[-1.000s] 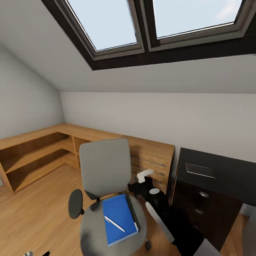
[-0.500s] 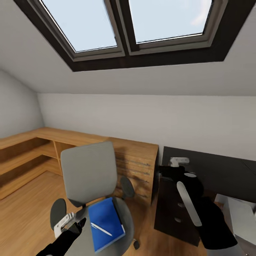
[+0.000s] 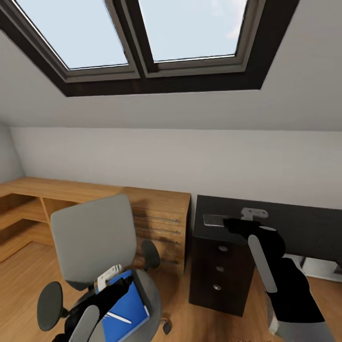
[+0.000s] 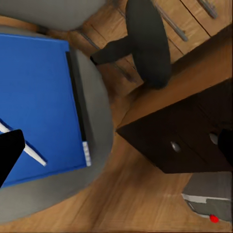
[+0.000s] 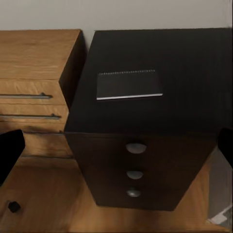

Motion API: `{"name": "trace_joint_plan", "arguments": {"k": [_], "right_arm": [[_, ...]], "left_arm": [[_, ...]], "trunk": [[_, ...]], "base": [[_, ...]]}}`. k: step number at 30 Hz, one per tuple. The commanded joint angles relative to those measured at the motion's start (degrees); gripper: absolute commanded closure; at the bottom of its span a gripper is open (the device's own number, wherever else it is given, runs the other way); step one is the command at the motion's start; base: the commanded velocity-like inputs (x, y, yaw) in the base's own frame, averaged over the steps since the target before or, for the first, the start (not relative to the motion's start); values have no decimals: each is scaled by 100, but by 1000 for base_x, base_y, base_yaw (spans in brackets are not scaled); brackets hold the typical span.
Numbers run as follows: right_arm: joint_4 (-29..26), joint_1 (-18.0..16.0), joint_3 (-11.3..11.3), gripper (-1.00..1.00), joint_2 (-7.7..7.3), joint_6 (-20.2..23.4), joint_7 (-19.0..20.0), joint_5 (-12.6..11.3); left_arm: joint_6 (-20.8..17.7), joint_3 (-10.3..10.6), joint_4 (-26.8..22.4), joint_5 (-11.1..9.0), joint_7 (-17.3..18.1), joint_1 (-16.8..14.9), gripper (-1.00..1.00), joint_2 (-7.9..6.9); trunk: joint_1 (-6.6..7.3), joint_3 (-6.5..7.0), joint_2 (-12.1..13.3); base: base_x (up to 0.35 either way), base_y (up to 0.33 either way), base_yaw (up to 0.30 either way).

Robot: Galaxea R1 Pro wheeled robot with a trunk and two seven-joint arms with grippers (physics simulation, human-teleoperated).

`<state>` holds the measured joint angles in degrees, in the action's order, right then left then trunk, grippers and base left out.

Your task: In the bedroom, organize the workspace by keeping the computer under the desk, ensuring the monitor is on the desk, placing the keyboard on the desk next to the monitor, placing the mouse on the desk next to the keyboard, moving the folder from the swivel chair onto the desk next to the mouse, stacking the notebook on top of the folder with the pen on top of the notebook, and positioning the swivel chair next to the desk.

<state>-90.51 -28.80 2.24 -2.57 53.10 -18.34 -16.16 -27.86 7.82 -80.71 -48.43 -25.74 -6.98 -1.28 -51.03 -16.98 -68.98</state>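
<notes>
On the left, the grey upholstered swivel chair [image 3: 90, 240] with black armrests stands on the light wood floor [image 3: 23, 266] in front of a long oak dresser [image 3: 156, 209] with slatted drawers. Its seat carries the thin bright blue folder [image 4: 34, 107], lying flat with one dark spine edge toward the dresser side, and across the folder rests the thin silver-white pen [image 4: 31, 150], its long axis running diagonally over the blue cover. The left pincer [image 3: 114, 280] hovers well above the folder's far part; from the left wrist view one black fingertip [image 4: 8, 150] shows at one side and the other at the far edge, so the jaws look spread wide and hold nothing. Further right stands the glossy black tabletop [image 5: 189, 73] with three round-knobbed drawers below. A thin flat dark-looking rectangular notebook [image 5: 128, 84] lies on it near the dresser end, its long side across the top; its true colour is hard to judge. The right pincer [image 3: 244, 218] hangs in the air in front of the tabletop, well short of the notebook, jaws apart, empty. A light grey computer tower [image 4: 208, 199] with a red dot stands on the floor beside the drawers. No writing is readable.
</notes>
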Motion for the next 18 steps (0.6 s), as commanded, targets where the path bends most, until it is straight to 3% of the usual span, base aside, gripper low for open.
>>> {"name": "trace_joint_plan", "arguments": {"k": [1, 4, 9, 10, 11, 12, 18], "right_arm": [[10, -25, -32, -100, 1, 21, -61, -57], [72, -84, -248, -100, 20, 46, -71, -55], [291, -229, -405, -100, 39, 63, -333, -59], [369, -285, -426, -100, 42, 62, -452, -63], [471, -381, -465, -100, 13, 61, -601, -74], [499, -420, -514, -100, 3, 60, -629, -76], [817, -695, -1068, -100, 37, 62, -721, -75]], "left_arm": [[1, 61, 66, -60, -67, -67, -100, 0], [9, 230, 355, -52, -117, -237, -100, 100], [58, 450, 542, -46, -380, -326, -100, 264], [74, 550, 566, -45, -476, -337, -100, 288], [118, 781, 604, -35, -612, -351, -100, 316], [147, 839, 616, -35, -636, -353, -100, 321], [229, 918, 632, -36, -671, -356, -100, 332]], "trunk": [[22, 11, 36], [88, 65, 157], [198, 154, 357], [220, 172, 397], [242, 190, 437], [264, 208, 478], [396, 316, 718]], "base": [[0, 0, -298], [0, 0, -298], [0, 0, -298], [0, 0, -298], [0, 0, -298], [0, 0, -298], [0, 0, -298]]}}
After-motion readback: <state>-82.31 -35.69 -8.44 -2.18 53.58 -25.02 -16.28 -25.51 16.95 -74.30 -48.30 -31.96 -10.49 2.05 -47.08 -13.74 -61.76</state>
